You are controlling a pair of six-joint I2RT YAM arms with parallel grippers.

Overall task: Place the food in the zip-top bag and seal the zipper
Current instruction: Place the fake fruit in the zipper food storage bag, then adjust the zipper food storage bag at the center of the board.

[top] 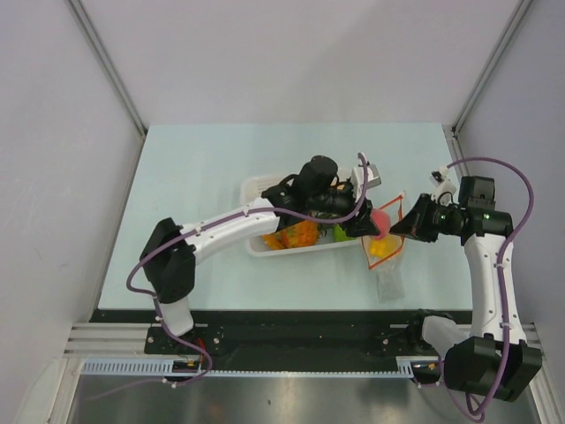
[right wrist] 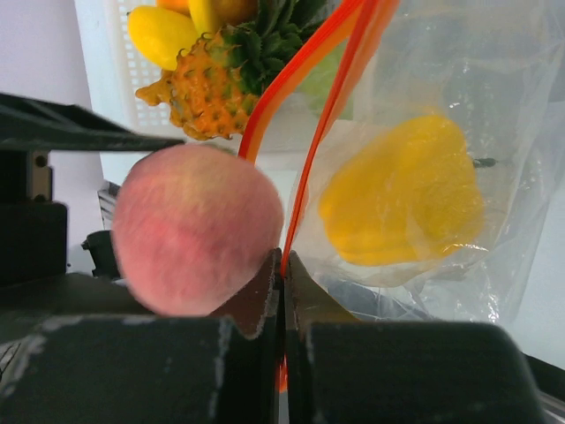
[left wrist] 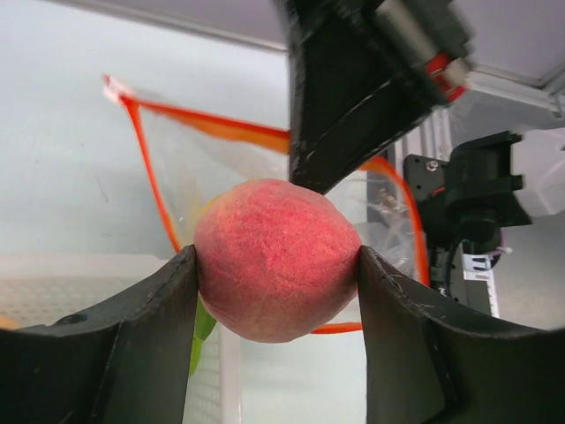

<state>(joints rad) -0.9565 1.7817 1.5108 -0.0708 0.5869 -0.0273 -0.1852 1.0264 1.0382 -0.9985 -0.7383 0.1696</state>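
Observation:
My left gripper (left wrist: 275,269) is shut on a red peach (left wrist: 275,261) and holds it in the air right at the mouth of the zip-top bag (left wrist: 203,177). The bag's mouth gapes, framed by the red-orange zipper (left wrist: 212,124). My right gripper (right wrist: 284,261) is shut on the zipper (right wrist: 331,115) and holds that edge of the bag up. One yellow toy fruit (right wrist: 402,199) lies inside the bag. From above, the peach (top: 380,220) sits between the two grippers, over the bag (top: 387,265).
A white perforated basket (top: 254,188) lies under the left arm, just left of the bag. It holds a pineapple (right wrist: 212,88), yellow fruits (right wrist: 159,35) and some green food. The right arm's black body (left wrist: 477,194) is close to the right of the bag.

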